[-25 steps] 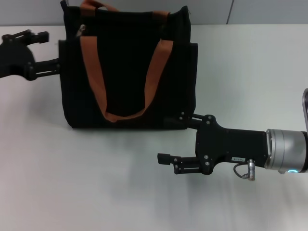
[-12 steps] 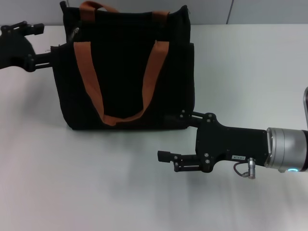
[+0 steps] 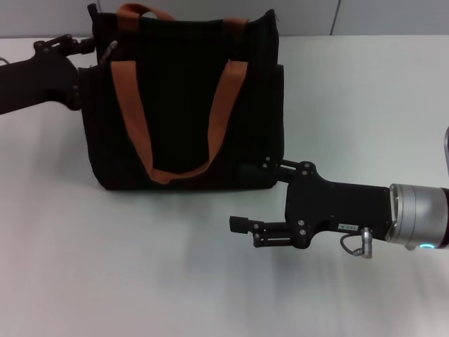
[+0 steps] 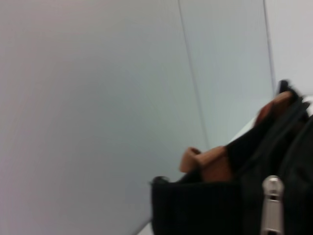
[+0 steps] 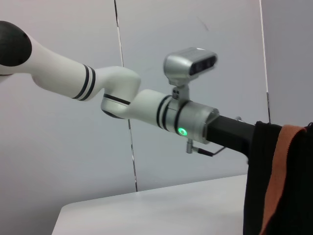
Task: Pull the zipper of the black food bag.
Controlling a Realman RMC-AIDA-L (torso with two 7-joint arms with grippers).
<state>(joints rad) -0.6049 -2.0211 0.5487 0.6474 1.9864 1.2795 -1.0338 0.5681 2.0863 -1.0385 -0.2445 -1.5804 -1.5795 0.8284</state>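
Left gripper (image 3: 78,46) at the far-left part of the table (image 3: 365,105), pressed against the top left corner of the black food bag (image 3: 186,105); cannot tell finger state, tips merge with the black fabric. Zipper (image 3: 112,48) just to the right of that gripper, touching or nearly so; silver tab hangs close in the left wrist view (image 4: 272,205). Zip track runs left-right along the bag's top edge, so pull likely goes rightward. Left arm clearly nearer. Bag upright near the far edge, left of centre. Right gripper (image 3: 259,203) wide open, upper finger against the bag's lower right corner, lower finger over bare table. Versus half a second ago: left gripper moved right and slightly down onto the zipper corner; right arm unchanged.
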